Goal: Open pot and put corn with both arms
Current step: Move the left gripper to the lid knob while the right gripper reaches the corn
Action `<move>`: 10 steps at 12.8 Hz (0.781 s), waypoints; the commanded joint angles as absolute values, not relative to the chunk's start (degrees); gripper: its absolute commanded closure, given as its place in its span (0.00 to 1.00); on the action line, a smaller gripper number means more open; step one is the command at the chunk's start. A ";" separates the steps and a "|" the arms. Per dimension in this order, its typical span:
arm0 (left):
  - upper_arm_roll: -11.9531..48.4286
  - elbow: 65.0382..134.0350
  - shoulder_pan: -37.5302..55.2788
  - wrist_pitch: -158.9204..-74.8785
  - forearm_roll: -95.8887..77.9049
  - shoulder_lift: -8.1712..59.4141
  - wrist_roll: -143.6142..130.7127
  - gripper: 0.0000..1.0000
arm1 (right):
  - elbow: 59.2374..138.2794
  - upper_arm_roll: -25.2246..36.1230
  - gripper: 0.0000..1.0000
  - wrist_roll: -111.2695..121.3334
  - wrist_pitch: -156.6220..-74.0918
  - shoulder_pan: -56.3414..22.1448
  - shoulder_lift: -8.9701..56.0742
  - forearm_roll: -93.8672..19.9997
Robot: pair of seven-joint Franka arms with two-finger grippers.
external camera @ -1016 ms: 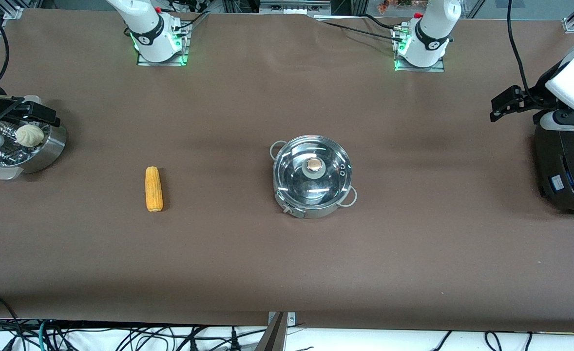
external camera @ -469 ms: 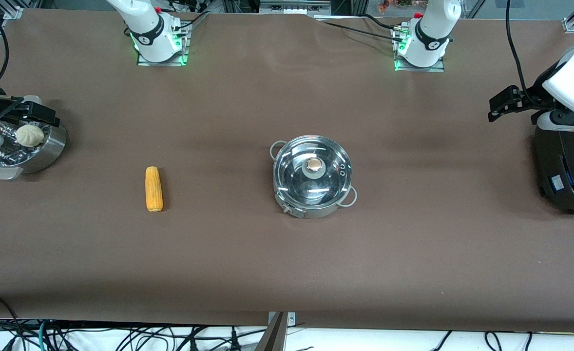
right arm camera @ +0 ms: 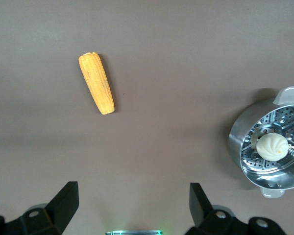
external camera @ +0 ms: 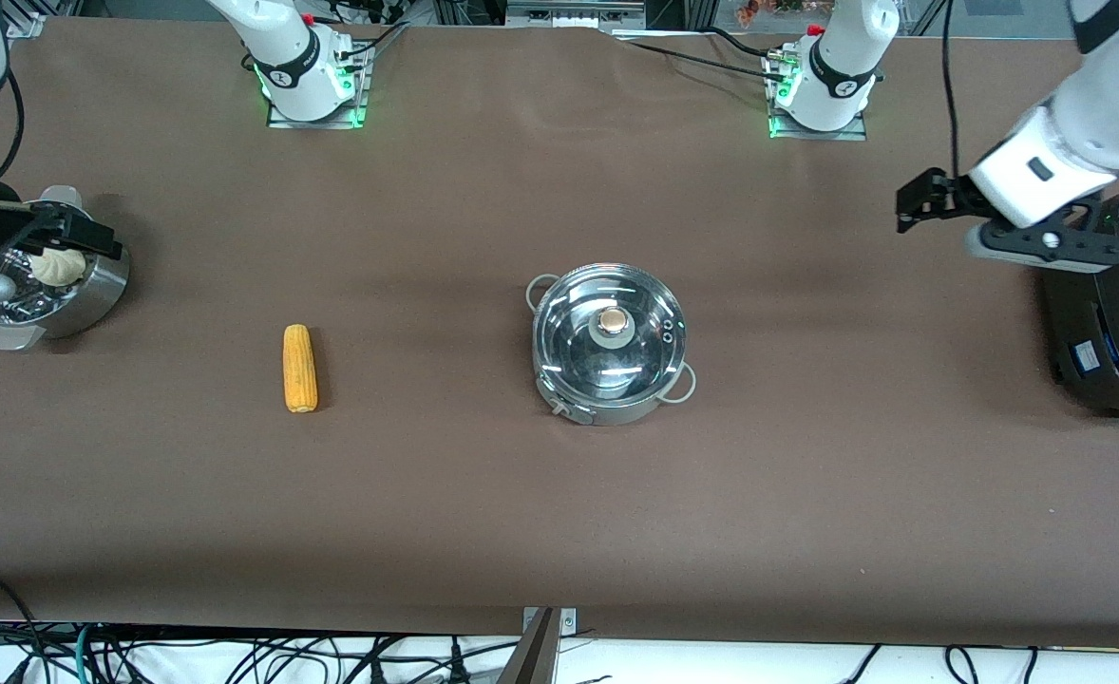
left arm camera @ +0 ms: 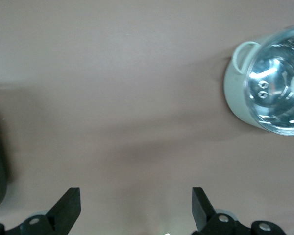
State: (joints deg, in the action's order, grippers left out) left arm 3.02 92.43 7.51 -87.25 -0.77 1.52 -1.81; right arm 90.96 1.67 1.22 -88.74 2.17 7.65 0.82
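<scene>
Our left gripper (external camera: 909,203), fingers spread, hovers with the lidded shiny steel pot (external camera: 609,344) toward its eight o'clock.

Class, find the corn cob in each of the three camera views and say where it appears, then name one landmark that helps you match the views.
Front view: the corn lies on the brown table, between the steamer bowl and the pot.
Left wrist view: not in it; the pot and part of a black appliance show.
Right wrist view: the corn lies on bare table, apart from the steamer bowl.
Shared landmark: the steamer bowl with its bun links the front and right wrist views.
</scene>
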 commanded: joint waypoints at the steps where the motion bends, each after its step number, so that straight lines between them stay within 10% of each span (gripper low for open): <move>1: 2.72 86.42 12.11 -85.61 0.18 5.61 -6.48 0.00 | 89.30 1.58 0.00 1.49 -89.99 2.46 10.10 0.44; 10: 2.72 71.28 31.63 -95.67 -0.44 26.79 -30.75 0.00 | 90.96 1.14 0.00 1.50 -102.90 -2.19 20.12 0.00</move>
State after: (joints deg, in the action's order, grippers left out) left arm 3.33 75.70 29.65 -92.65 -0.83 21.72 -28.39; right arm 91.01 1.15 1.22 -100.41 -1.44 18.48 0.76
